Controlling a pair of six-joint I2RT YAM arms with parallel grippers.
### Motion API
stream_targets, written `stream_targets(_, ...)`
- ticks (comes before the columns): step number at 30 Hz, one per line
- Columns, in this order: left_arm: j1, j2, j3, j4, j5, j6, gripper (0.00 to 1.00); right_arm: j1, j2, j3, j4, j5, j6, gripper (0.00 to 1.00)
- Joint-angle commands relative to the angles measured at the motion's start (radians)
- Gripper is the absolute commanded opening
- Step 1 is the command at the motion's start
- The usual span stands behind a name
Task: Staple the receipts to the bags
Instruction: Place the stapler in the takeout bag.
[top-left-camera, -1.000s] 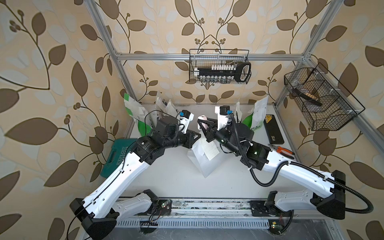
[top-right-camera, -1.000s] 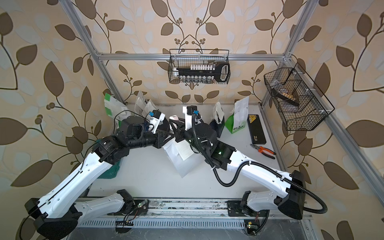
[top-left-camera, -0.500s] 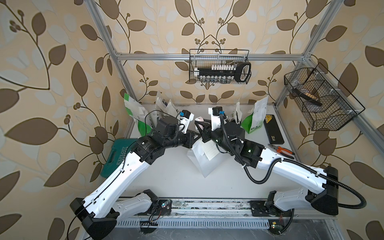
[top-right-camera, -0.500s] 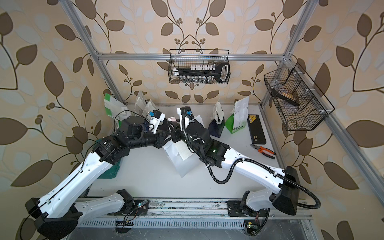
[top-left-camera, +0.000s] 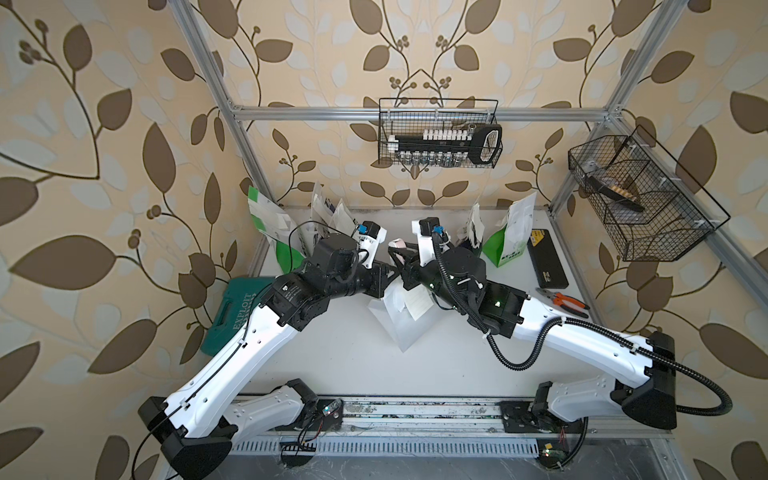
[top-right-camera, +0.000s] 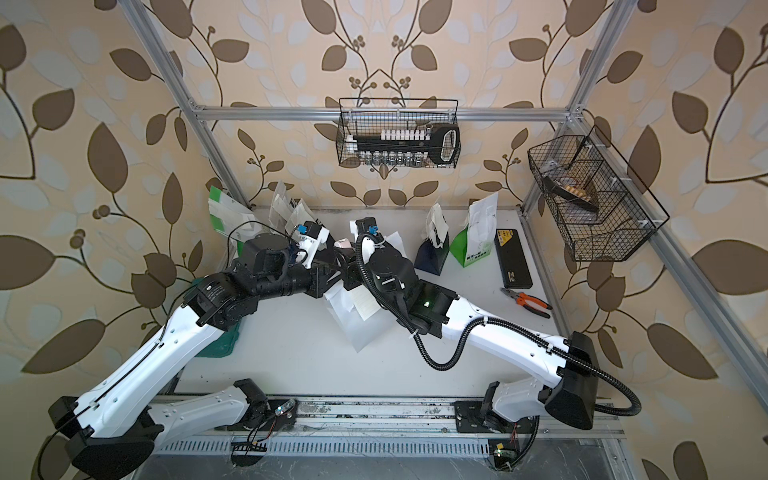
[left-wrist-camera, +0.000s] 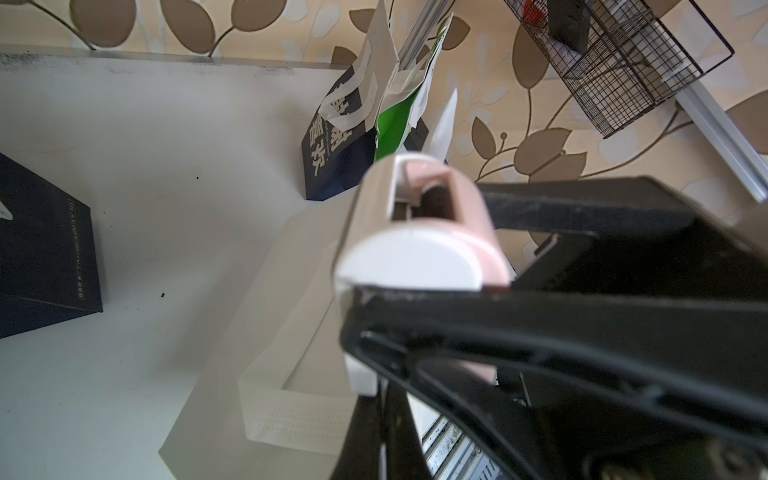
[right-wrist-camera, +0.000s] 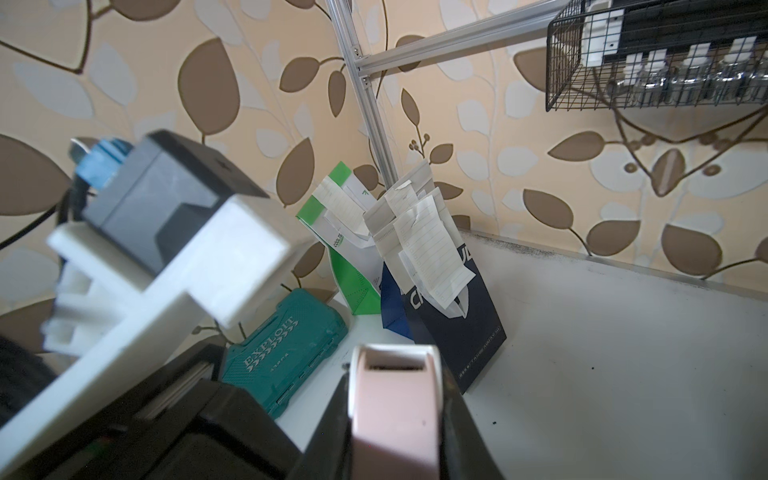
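Robot arms meet at white bag (top-left-camera: 401, 332) held above table (top-left-camera: 353, 365)
In both top views the bag hangs above the table from the closed left claw, a receipt (top-left-camera: 419, 302) on its upper part, beside the right claw (top-left-camera: 401, 255). Left wrist view: a pink stapler (left-wrist-camera: 415, 249) above the bag. Right wrist view: the right claw clamps the stapler; more bags (right-wrist-camera: 465, 332) with receipts (right-wrist-camera: 432, 257) stand in the corner.

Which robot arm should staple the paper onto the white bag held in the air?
Probably the right arm: the right gripper already holds the pink stapler, close to the white bag with the receipt lying on it. The left gripper is shut on the bag and receipt, holding them up.
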Motion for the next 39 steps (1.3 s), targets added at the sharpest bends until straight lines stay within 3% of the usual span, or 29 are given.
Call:
stream_targets(1,-0.005,-0.032,0.045,0.037,-0.047,0.032,0.00,0.011,-0.030,0.012,-0.019,0.043,-0.021,0.00)
stream_targets(16,-0.005,-0.057,0.043,0.081,-0.091,0.129,0.00,0.069,-0.032,0.060,-0.180,0.145,-0.008,0.02)
stream_targets(18,-0.005,-0.068,0.036,0.101,-0.092,0.171,0.00,0.105,-0.042,0.047,-0.195,0.178,-0.016,0.14)
stream_targets(21,-0.004,-0.075,0.025,0.123,-0.071,0.239,0.00,0.121,-0.073,0.021,-0.238,0.158,0.003,0.42)
stream_targets(24,-0.006,-0.072,0.022,0.127,-0.043,0.289,0.00,0.123,-0.144,-0.014,-0.278,0.108,0.013,0.56)
stream_targets(30,-0.003,-0.054,0.045,0.073,0.086,0.425,0.00,0.115,-0.312,-0.023,-0.384,-0.122,-0.076,0.80)
stream_targets(33,-0.004,-0.046,0.066,0.005,0.151,0.495,0.00,0.077,-0.352,0.043,-0.510,-0.190,-0.157,0.84)
stream_targets(39,-0.004,-0.070,0.053,-0.051,0.340,0.571,0.00,-0.107,-0.310,0.186,-0.705,-0.496,-0.294,0.88)
